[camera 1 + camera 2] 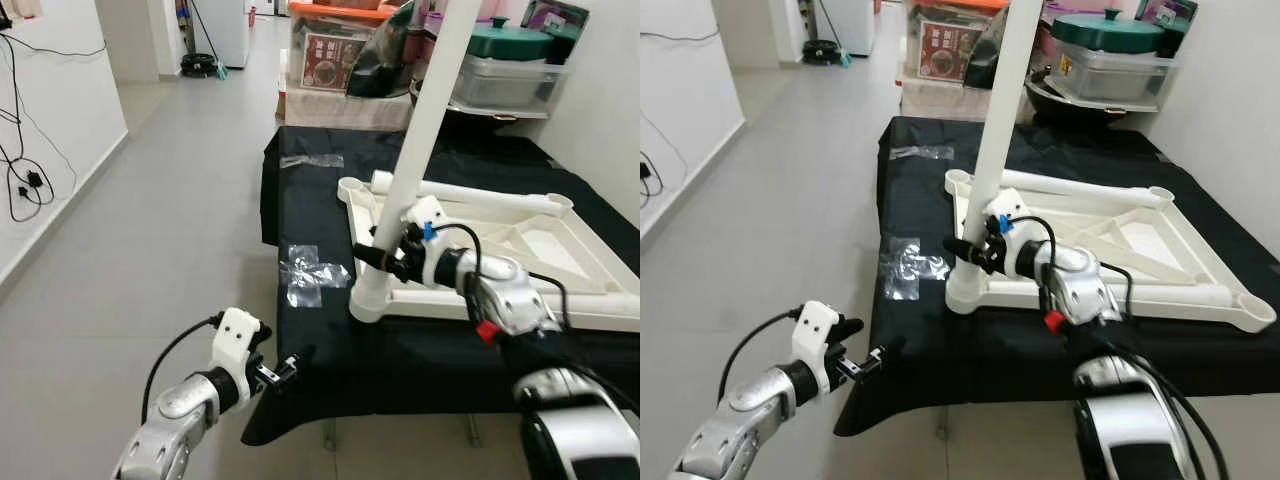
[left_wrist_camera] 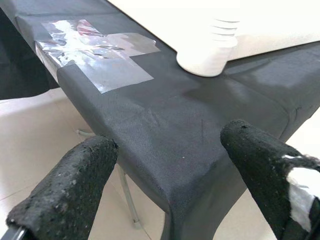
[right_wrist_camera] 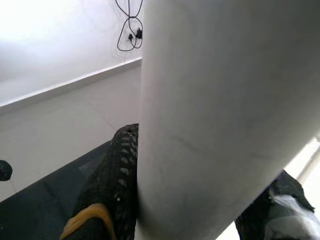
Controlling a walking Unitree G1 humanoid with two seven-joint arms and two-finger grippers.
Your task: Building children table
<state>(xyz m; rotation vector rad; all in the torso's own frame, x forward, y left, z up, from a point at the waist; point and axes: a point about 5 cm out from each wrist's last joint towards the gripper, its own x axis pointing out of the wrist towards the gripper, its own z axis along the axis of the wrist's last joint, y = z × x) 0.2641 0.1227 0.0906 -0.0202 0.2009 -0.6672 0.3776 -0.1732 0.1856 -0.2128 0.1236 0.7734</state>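
A low table draped in black cloth (image 1: 330,350) stands on a pale tiled floor (image 1: 170,240) in a bright room with white walls. Black cables (image 1: 22,170) trail down the wall far off to the left gripper's outer side. Beyond the cloth, storage boxes (image 1: 500,80) and a green-lidded pot (image 1: 510,42) crowd the back.

One white plastic tabletop frame (image 1: 500,250) lies upside down on the cloth, with rounded corner sockets and flat ribs. One smooth white tubular leg (image 1: 425,130) rises, slightly tilted, from the corner socket just below the right gripper (image 1: 385,255). That gripper is clamped around the leg low down, a black textured finger (image 3: 112,180) pressed on each side.

Two patches of clear adhesive tape are stuck to the cloth: one (image 1: 310,272) just ahead of the left gripper (image 1: 285,368), one (image 1: 312,160) far beyond it.

The left gripper hovers at the cloth's near corner, its two rough black fingers (image 2: 65,195) spread apart and holding nothing.
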